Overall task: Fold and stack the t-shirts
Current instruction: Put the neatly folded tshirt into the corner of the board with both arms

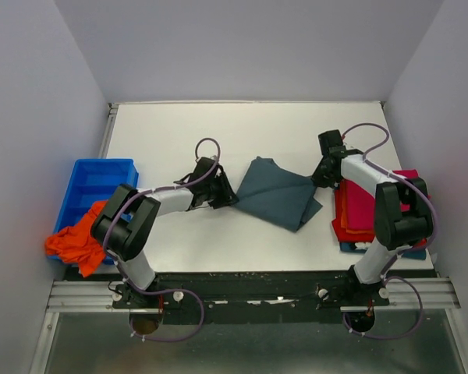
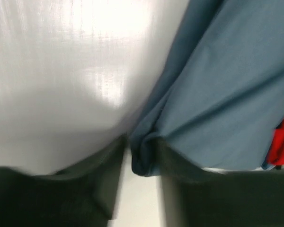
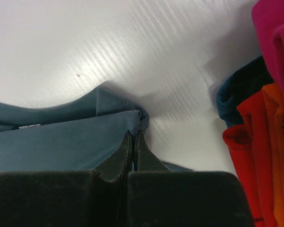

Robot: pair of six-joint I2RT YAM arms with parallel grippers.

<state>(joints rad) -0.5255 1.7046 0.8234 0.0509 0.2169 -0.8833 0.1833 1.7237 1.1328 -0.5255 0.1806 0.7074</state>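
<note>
**Grey-blue shirt pinched at its right end, mid-table**

A slate grey-blue t-shirt (image 1: 279,195) is seen lying part-folded and creased at the middle of the white table (image 1: 179,132), its cloth doubled over along the near right edge. Its left edge is bunched between the fingers of the left gripper (image 2: 141,153), which are partly open and opening. Its right corner is nipped by the right gripper (image 3: 133,139), whose tips are pressed together on the cloth.

One shirt is held. One stack of folded shirts (image 1: 355,210) lies at the right edge, with magenta-pink on top, then orange, red and a dark teal layer, four colours in all. One orange t-shirt (image 1: 76,240) is draped over the near rim of the single blue plastic bin (image 1: 101,175) at the left.

Much of the stack is covered by the right arm, so its layers cannot be counted with certainty. The left wrist view is blurred.
</note>
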